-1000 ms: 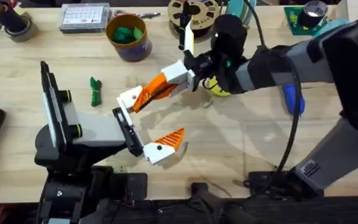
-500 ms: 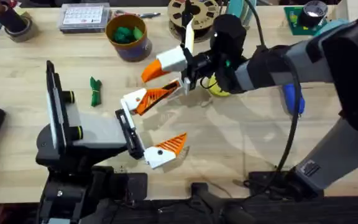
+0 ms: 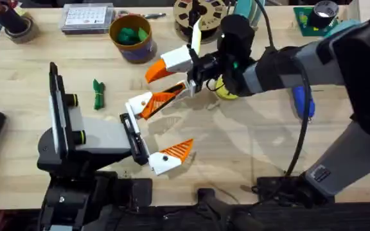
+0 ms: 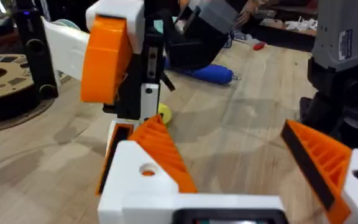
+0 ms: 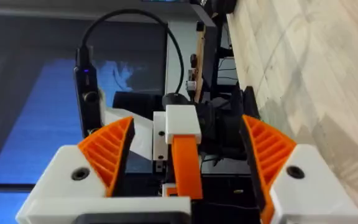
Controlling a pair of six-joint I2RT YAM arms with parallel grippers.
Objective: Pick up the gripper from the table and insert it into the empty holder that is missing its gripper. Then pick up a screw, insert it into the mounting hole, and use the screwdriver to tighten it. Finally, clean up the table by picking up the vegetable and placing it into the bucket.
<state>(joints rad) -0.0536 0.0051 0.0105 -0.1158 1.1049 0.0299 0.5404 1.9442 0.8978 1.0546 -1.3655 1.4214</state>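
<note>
My left gripper (image 3: 185, 117) stands open. Its far finger is the white holder (image 3: 137, 101), and the orange gripper (image 3: 159, 100) sits on it. A mounting hole (image 4: 146, 170) shows in the holder. My right gripper (image 3: 164, 85) reaches in from the right and is open, with its pads (image 5: 107, 152) on either side of that orange wedge (image 5: 185, 165) without pressing it. The blue screwdriver (image 3: 302, 102) lies half hidden behind the right arm. The dark green vegetable (image 3: 98, 94) lies left of the grippers. The bucket (image 3: 140, 50) stands at the back. The screw is out of view.
Green lumps (image 3: 130, 33) lie inside the bucket. A brown filament spool (image 3: 198, 14) and a box (image 3: 87, 17) stand along the back edge. A yellow object (image 3: 223, 91) lies under the right wrist. A roll of tape (image 3: 17, 27) sits far left.
My right gripper, shut on the orange wedge a second ago, has opened and its upper finger has lifted away. The left arm has barely moved.
</note>
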